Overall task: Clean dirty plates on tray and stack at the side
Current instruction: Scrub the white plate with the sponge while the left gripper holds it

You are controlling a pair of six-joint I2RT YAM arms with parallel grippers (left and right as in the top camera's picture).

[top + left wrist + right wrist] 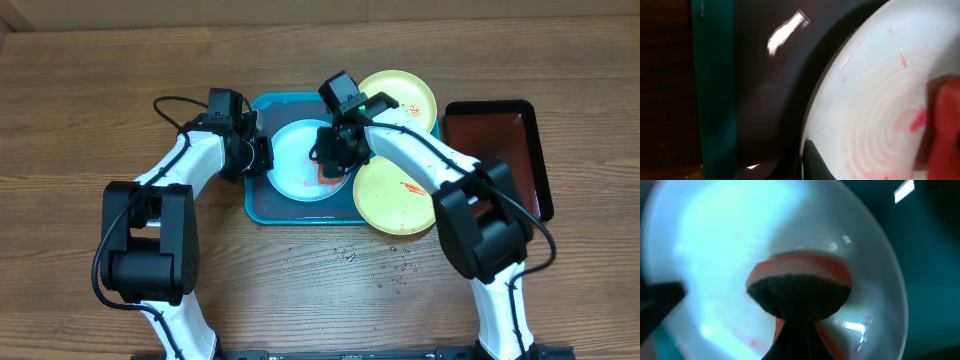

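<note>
A pale blue-white dirty plate (295, 158) lies in the turquoise tray (258, 205). My left gripper (262, 158) is shut on its left rim; in the left wrist view one dark finger (815, 162) lies over the plate (880, 85), which carries pink-red smears. My right gripper (335, 160) is shut on a red sponge (800, 272) with a dark scrub face, pressed onto the plate (715, 255). One yellow-green plate (400, 95) leans on the tray's far right corner. The other (395, 195) lies at its right edge with a red smear.
A dark red-black tray (500, 150) lies on the table to the right of the yellow-green plates. Small water drops (385, 270) dot the wooden table in front of the turquoise tray.
</note>
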